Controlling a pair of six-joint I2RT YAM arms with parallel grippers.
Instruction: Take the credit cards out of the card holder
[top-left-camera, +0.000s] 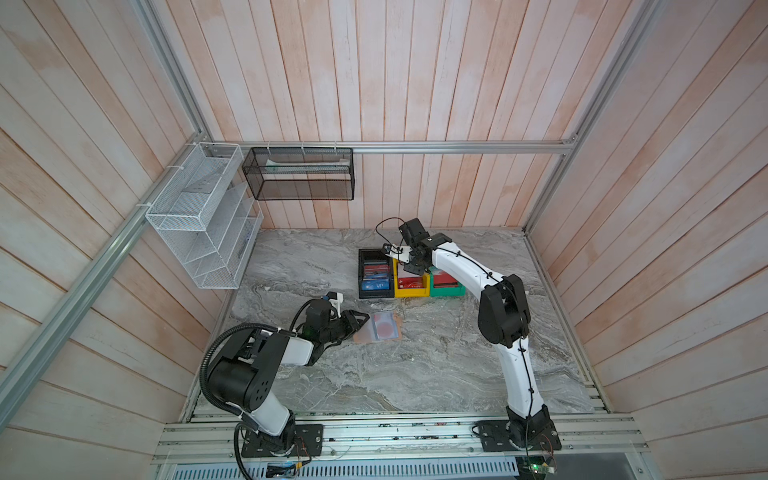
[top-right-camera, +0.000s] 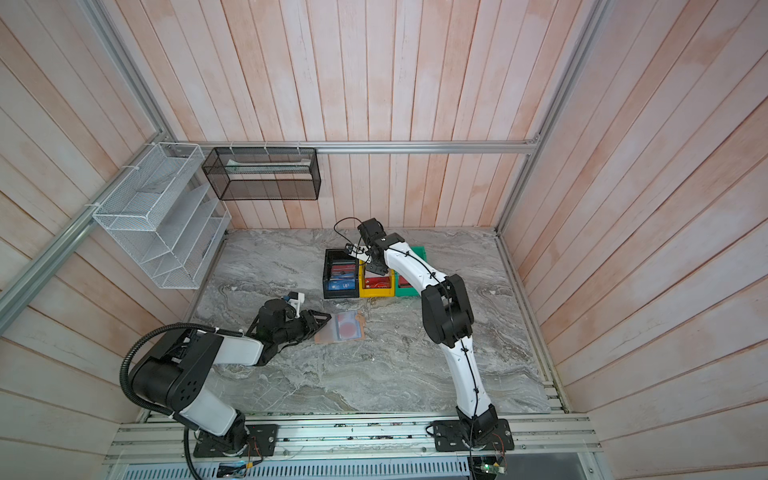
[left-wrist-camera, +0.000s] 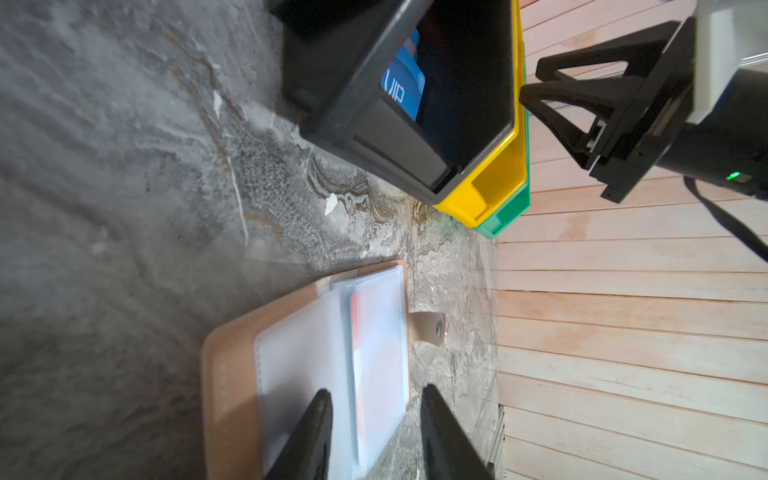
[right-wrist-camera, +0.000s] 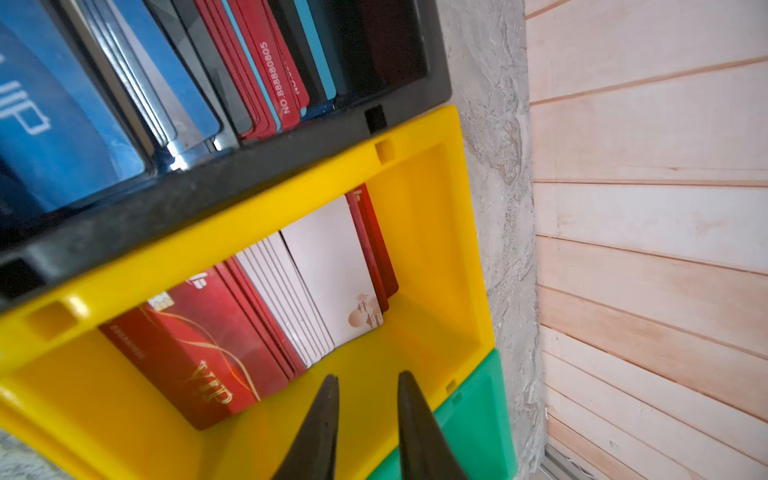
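While hanging over the yellow bin (right-wrist-camera: 124, 274), shows the right pincer (right-wrist-camera: 368, 376) with tips parted and nothing between them, low centre of the right wrist view. Reads as the drop-off end of one card's trip: finds a pale card (right-wrist-camera: 332, 282) with a reddish emblem leaning on the stack inside that bin, possibly from the holder.

Places the card holder (top-left-camera: 365, 332) lying open on the bench (top-left-camera: 415, 374) at the middle of both top views, below the row of bins and well apart from that arm. Carries at least one of the credit cards (top-left-camera: 384, 329), pale with a red circle, under a clear sleeve page.

Finds the left pincer (left-wrist-camera: 376, 388) spread too, bottom of the left wrist view: one finger (left-wrist-camera: 311, 436) over the sleeve pages, its partner past the holder's outer edge above bare bench. Clamped on nothing discernible; cannot tell whether pressing down.

Calls next for bringing the right arm over to the holder, catching the card's edge at the sleeve mouth and sliding it out flat, bracing the cover with the left.

Leaves broad open bench right of and below the holder. Tight only at the bins: lift clear of the yellow rim and the black bin (right-wrist-camera: 208, 183) beside it first. Mind the snap tab (left-wrist-camera: 428, 332) jutting from the holder's far edge.
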